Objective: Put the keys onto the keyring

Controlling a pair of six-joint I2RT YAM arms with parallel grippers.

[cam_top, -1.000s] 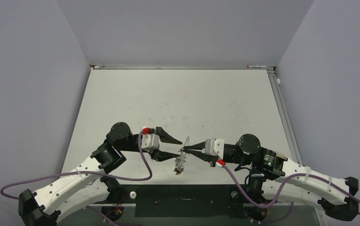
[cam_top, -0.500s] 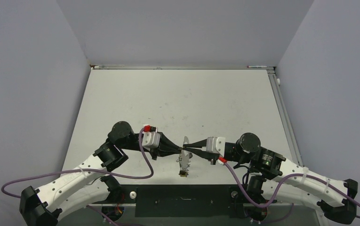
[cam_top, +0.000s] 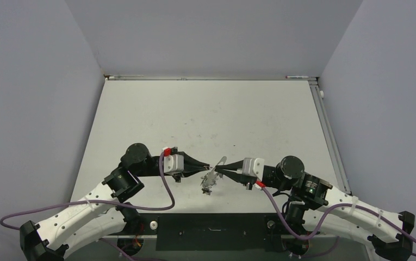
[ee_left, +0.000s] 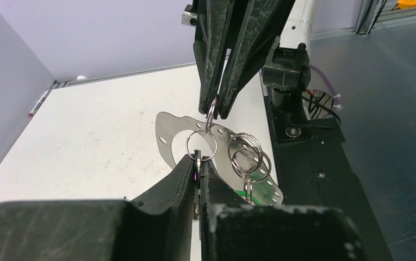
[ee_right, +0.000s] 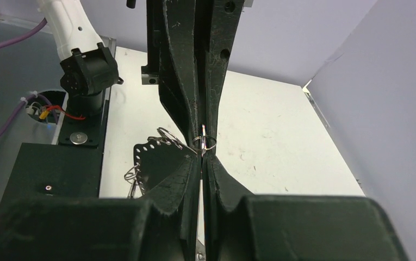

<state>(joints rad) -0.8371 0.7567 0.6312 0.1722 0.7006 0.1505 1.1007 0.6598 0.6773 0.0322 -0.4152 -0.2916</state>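
Observation:
Both grippers meet tip to tip above the table's near middle. My left gripper [cam_top: 208,168] [ee_left: 199,160] is shut on a thin flat key seen edge-on, with a small silver split ring [ee_left: 201,144] threaded through it. Opposite it, my right gripper [cam_top: 217,170] [ee_right: 202,155] is shut on a second ring, linked to the split ring [ee_right: 204,142]. The keyring [ee_left: 167,130] [cam_top: 221,161] shows as a flat silver loop with small holes along its rim, tilted behind the ring. More split rings [ee_left: 249,155] hang from it with a green-headed key [ee_left: 260,198], a bunch [cam_top: 208,184] dangling under the fingertips.
The white table [cam_top: 205,119] is walled in grey on three sides, with a metal rail [cam_top: 211,78] along the back. A black base plate [cam_top: 211,231] and purple cables [cam_top: 167,190] lie at the near edge by the arm bases.
My left gripper has shut from half open onto the key at the ring. The right gripper stayed shut and shifted slightly right. The hanging bunch now sits a little higher.

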